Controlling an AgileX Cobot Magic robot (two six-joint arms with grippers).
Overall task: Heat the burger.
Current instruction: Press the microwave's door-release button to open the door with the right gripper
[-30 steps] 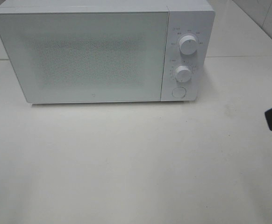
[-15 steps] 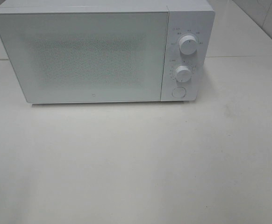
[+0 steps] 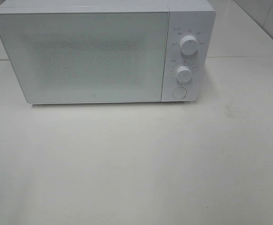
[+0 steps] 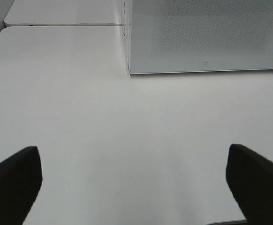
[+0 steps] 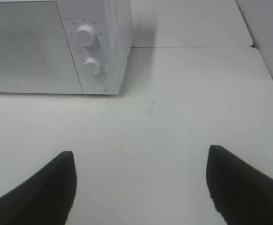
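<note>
The burger is out of view in every frame. A white microwave [image 3: 94,51] stands at the back of the white table with its door shut; its frosted door hides the inside. Neither gripper appears in the high view. In the left wrist view my left gripper [image 4: 134,187] is open over bare table, well in front of the microwave's [image 4: 207,37] left corner, with nothing between its fingers [image 4: 12,183]. Over the table in front of the microwave's [image 5: 33,47] control panel, my right gripper [image 5: 141,187] is open and holds nothing.
The control panel carries two round knobs [image 3: 189,45] [image 3: 184,74] and a round button [image 3: 178,93] below them. A seam [image 3: 249,56] divides the table beside the microwave. A tiled wall [image 3: 272,18] rises at the far right.
A dark gripper tip at the right edge of the high view one second ago has withdrawn out of that view. The microwave is unchanged.
</note>
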